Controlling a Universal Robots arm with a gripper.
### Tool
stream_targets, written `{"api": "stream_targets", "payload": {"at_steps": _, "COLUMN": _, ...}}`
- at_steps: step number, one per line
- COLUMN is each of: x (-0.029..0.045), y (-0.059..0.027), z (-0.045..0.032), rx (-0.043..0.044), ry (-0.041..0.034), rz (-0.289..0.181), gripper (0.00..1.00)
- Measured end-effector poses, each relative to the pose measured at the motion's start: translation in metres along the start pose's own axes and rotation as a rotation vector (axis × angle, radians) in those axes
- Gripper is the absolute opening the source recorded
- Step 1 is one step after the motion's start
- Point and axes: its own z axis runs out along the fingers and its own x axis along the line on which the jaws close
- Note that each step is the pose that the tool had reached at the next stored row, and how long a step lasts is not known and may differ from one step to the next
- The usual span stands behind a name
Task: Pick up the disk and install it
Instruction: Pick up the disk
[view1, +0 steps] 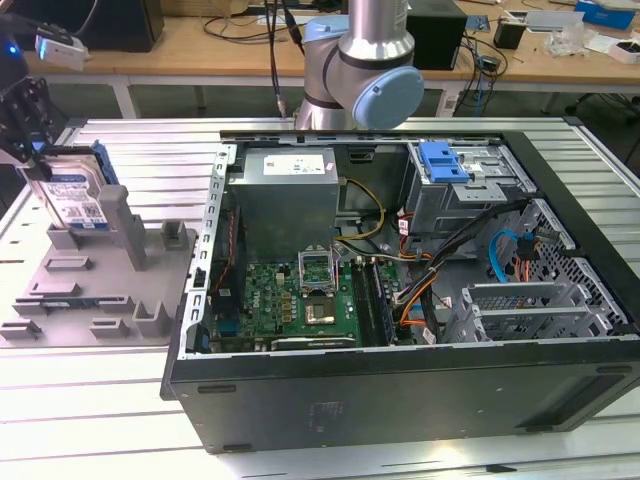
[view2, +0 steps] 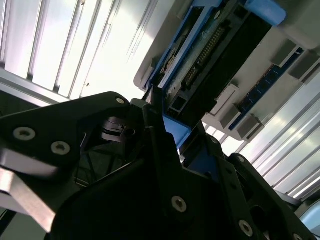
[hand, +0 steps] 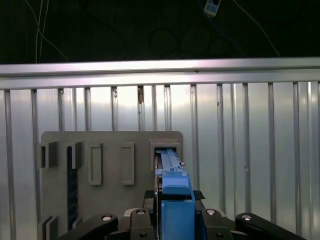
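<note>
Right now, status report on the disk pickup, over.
Claw shut on the disk. Disk on edge in the grey holder, outside the computer case. Loose cables beside the drive cage.

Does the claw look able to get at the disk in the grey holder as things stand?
Probably yes. The claw sits at the top edge of the disk, which stands on edge in the grey holder, outside the computer case, with nothing else between them.

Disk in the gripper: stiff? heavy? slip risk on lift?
Likely stiff: the disk is a flat metal slab. Probably heavy for its size, being metal-cased. The gripper bears on its blue plastic bracket, which looks smooth, so it might slip or twist.
</note>
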Motion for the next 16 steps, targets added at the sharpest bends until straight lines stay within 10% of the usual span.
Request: {"api": "stream_targets", "payload": {"at_steps": 16, "x": -0.0003, "y": 0.0, "z": -0.0302, "rx": 0.0001, "ry": 0.0, "rz": 0.0, "gripper": 0.37}}
